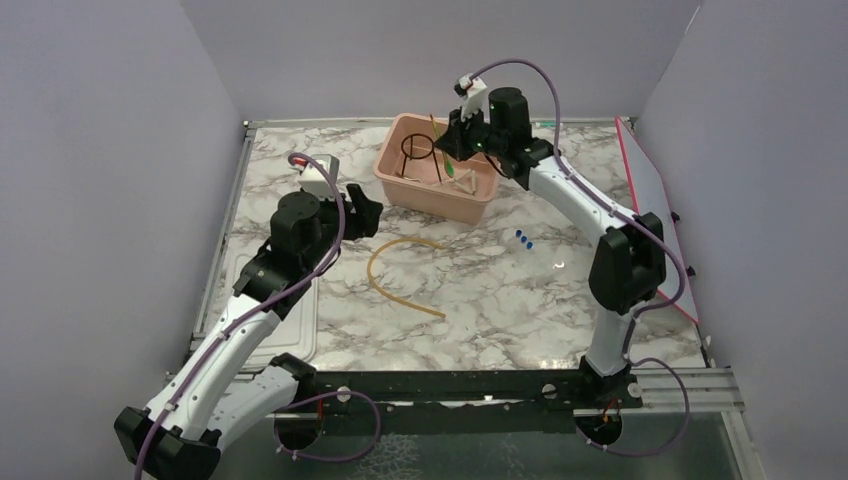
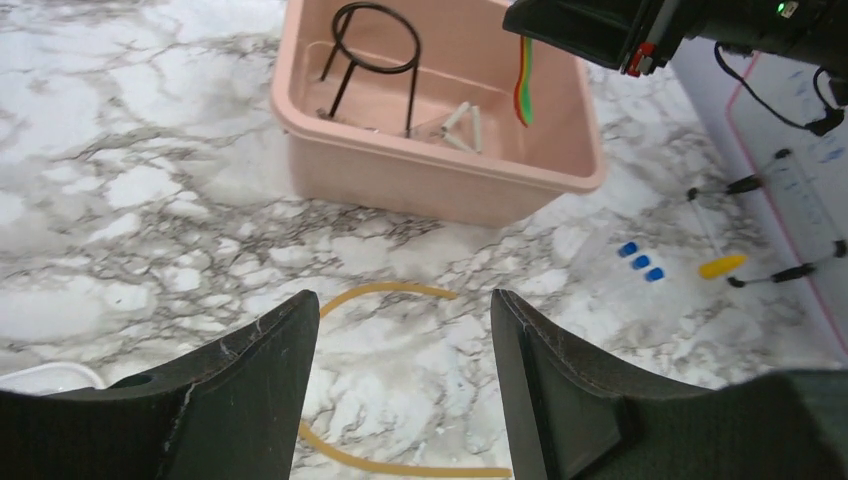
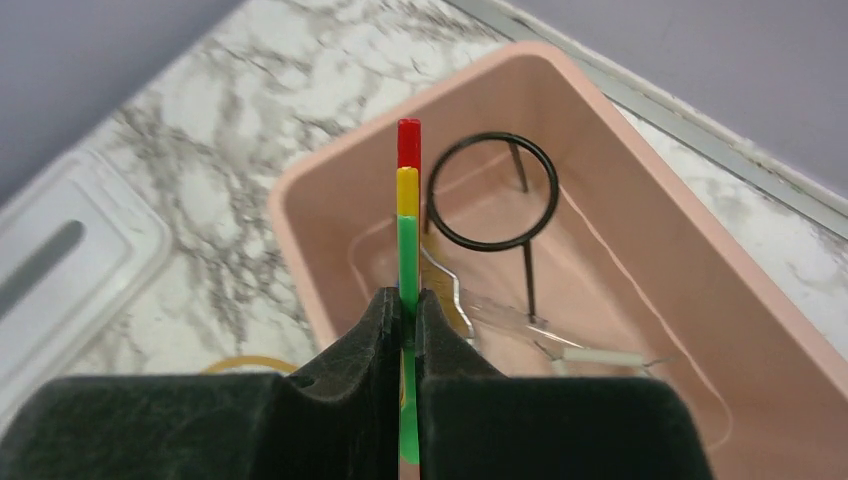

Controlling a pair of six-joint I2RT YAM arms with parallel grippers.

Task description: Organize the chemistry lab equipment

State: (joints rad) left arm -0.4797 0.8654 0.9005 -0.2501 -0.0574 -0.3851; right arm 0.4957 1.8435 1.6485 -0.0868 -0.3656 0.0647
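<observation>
1. Over the pink tub (image 1: 432, 196) at the far side of the surface (image 1: 480, 300), top view: right hand (image 1: 455, 143) grips a thin banded rod (image 1: 449, 168) hanging into the tub, beside the black ring stand (image 1: 417, 148). Left hand (image 1: 365, 212) hovers near the curved tan tube (image 1: 400, 275), which lies loose on the marble. Blue pieces (image 1: 524, 239) sit right of the tube, apart from it. White lid (image 1: 285, 320) lies under the left arm.
2. Left wrist: fingers spread wide, nothing between them; tube lies just beyond the tips. Ring stand upright in tub.
3. Right wrist: fingers pinched tight on the rod, its green, yellow and red end sticking out past the tips; ring stand behind, inside tub.
</observation>
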